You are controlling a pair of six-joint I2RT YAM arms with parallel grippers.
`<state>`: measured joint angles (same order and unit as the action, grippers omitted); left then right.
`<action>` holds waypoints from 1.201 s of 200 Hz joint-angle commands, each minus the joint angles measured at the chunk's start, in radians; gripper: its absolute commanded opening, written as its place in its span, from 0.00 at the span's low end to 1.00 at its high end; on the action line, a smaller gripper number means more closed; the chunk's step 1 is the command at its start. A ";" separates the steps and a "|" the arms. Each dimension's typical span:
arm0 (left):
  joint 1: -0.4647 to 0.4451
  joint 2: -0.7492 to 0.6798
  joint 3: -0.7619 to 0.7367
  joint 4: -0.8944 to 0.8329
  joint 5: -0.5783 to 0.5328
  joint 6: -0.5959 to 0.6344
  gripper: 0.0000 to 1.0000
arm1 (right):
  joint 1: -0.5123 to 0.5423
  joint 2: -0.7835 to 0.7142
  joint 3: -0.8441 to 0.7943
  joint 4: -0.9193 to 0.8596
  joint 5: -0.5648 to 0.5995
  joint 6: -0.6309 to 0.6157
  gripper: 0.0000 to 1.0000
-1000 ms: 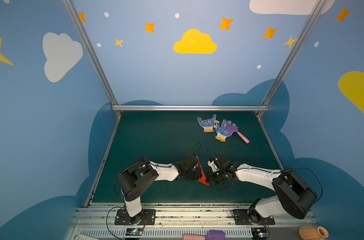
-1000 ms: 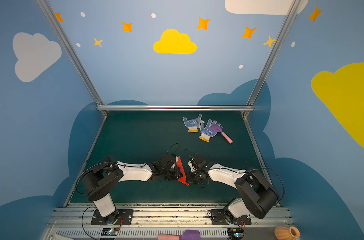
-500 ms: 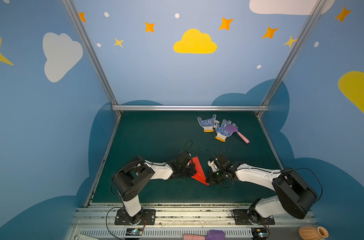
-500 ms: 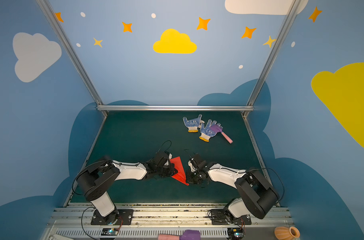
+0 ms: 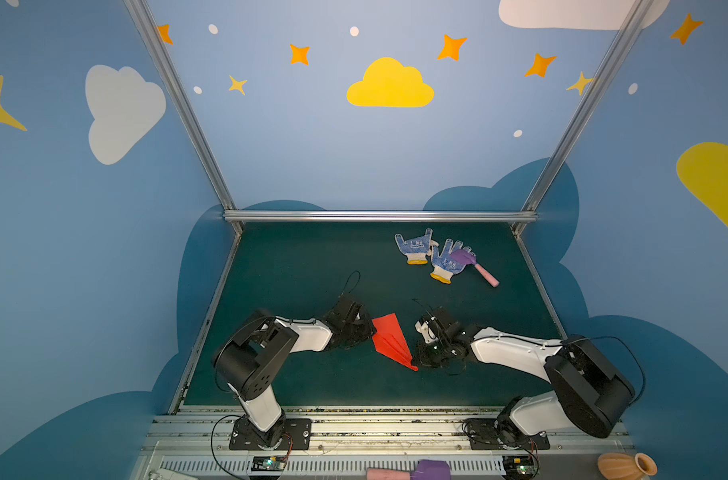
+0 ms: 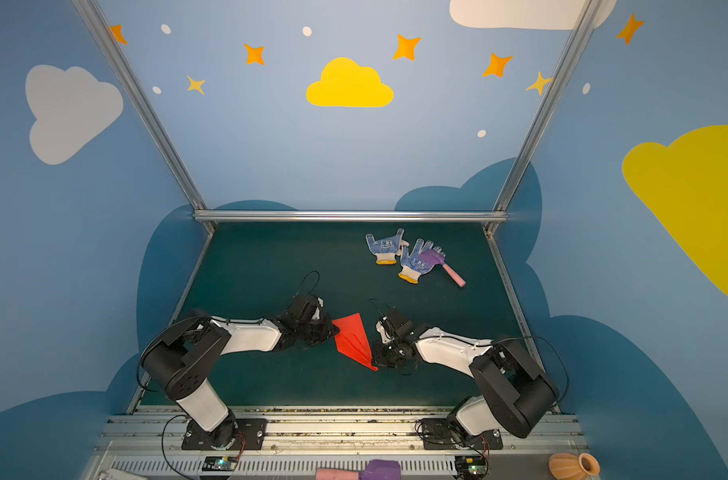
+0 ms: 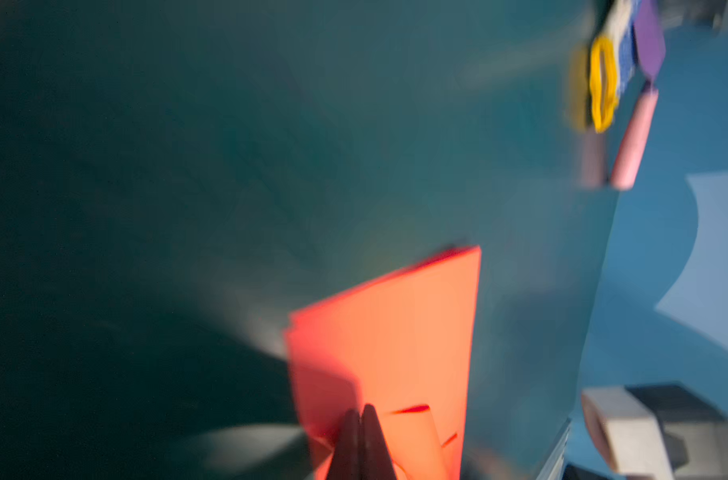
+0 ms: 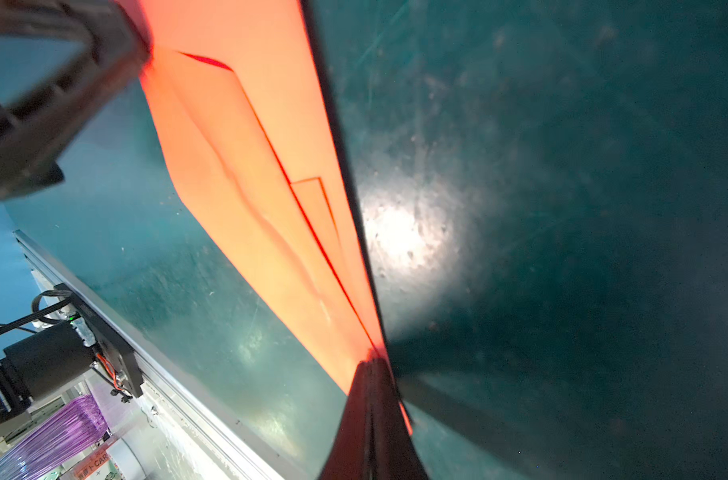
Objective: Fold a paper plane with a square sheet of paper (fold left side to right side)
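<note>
Plane (image 5: 391,341) between left claw (image 7: 360,415), right claw (image 8: 372,368)

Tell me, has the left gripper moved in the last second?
Yes. The left gripper has drawn leftward, away from the gloves and toward the table's left rail, uncovering the paper plane that the right gripper pins at its nose.

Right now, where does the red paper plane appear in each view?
In a top view: paper plane between both arms, near the front.
In a top view: paper plane, same spot.
Left wrist: paper plane, wide end, at the left fingers.
Right wrist: paper plane, narrowing to the right fingers.
Shared landmark: dark green mat.
</note>
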<state>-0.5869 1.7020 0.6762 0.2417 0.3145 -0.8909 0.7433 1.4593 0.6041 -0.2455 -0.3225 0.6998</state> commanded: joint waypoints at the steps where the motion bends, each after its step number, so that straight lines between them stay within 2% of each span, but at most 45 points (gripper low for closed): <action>1: 0.084 0.032 -0.050 -0.271 -0.201 0.010 0.03 | 0.015 0.059 -0.066 -0.063 0.040 0.001 0.00; 37: 0.098 -0.085 0.017 -0.371 -0.225 0.131 0.04 | 0.016 0.068 -0.065 -0.053 0.037 0.001 0.00; 61: 0.028 -0.179 0.071 -0.440 -0.218 0.221 0.04 | 0.016 0.069 -0.066 -0.052 0.037 0.003 0.00; 77: -0.056 -0.190 0.116 -0.469 -0.191 0.253 0.03 | 0.017 0.067 -0.068 -0.050 0.037 0.003 0.00; 107: -0.223 -0.123 0.204 -0.475 -0.152 0.272 0.04 | 0.017 0.064 -0.072 -0.049 0.039 0.004 0.00; 141: -0.317 -0.009 0.286 -0.451 -0.114 0.270 0.04 | 0.017 0.064 -0.072 -0.047 0.039 0.006 0.00; 181: -0.347 0.083 0.343 -0.449 -0.074 0.281 0.03 | 0.017 0.066 -0.070 -0.047 0.039 0.005 0.00; 240: -0.350 0.133 0.366 -0.455 -0.058 0.301 0.03 | 0.017 0.079 -0.072 -0.035 0.036 0.008 0.00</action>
<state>-0.9344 1.8137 1.0252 -0.1875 0.2440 -0.6136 0.7433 1.4590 0.5957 -0.2321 -0.3233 0.7002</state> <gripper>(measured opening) 0.047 0.050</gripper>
